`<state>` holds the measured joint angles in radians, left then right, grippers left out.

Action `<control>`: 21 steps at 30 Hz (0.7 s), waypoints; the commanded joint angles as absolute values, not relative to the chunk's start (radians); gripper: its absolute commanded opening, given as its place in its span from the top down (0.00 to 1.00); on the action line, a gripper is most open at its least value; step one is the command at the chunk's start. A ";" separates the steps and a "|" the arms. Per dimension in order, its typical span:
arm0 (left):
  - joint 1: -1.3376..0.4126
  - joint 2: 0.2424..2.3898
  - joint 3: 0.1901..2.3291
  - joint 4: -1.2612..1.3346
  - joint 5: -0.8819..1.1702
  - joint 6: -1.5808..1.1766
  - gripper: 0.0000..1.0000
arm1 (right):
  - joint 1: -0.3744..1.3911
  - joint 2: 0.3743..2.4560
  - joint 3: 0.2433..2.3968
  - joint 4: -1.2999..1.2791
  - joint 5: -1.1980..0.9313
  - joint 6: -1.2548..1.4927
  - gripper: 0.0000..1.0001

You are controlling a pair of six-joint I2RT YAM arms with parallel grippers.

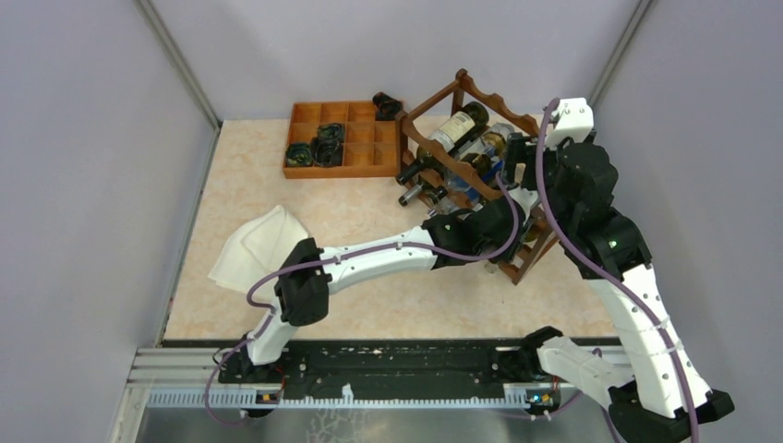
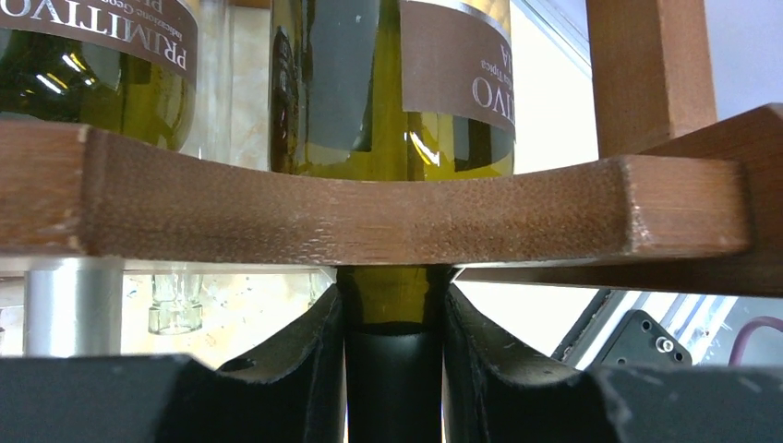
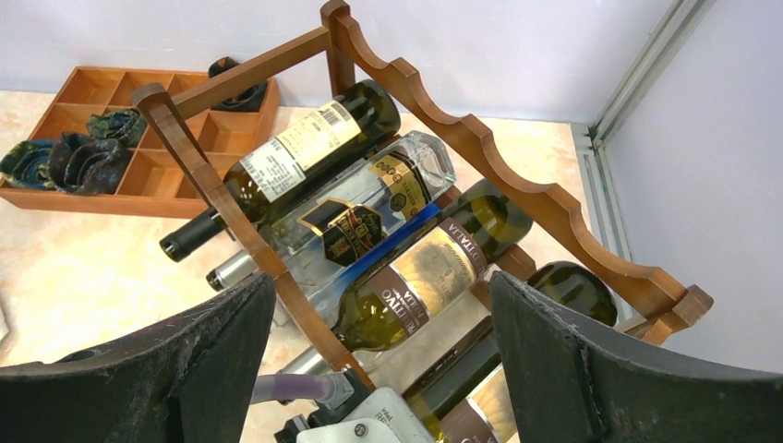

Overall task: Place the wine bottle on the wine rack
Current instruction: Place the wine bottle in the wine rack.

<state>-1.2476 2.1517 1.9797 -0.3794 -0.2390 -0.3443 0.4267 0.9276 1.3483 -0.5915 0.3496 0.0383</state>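
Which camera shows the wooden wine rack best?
The right wrist view: the wine rack fills it, both scalloped rails and its bottles clear. The top external view shows it small, partly behind the arms. The left wrist view shows just one rail close up.

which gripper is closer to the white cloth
Left. The left gripper, shut on the wine bottle in the wine rack, sits right of the white cloth; the open right gripper hovers farther right.

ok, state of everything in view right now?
left pincer: shut on the wine bottle, at the neck.
wine bottle: lying across a wine rack rail, not yet released.
right pincer: open, empty, above the rack.
wine rack: holds several bottles.
tray: dark items in some compartments.
cloth: crumpled on the table.
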 commanded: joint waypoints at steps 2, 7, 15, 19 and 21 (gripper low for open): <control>-1.270 2.154 2.059 -0.236 -0.256 -0.316 0.99 | 0.436 0.906 1.353 -0.529 0.255 0.083 0.14; -1.270 2.113 1.960 -0.176 -0.259 -0.379 1.00 | 0.435 0.899 1.345 -0.522 0.257 0.084 0.14; -1.271 2.081 1.851 -0.065 -0.350 -0.423 1.00 | 0.435 0.894 1.336 -0.517 0.255 0.087 0.14; -1.270 2.077 1.825 -0.019 -0.397 -0.405 0.97 | 0.436 0.890 1.330 -0.516 0.255 0.087 0.14; -1.270 2.082 1.826 -0.007 -0.405 -0.385 0.93 | 0.436 0.890 1.326 -0.514 0.254 0.087 0.14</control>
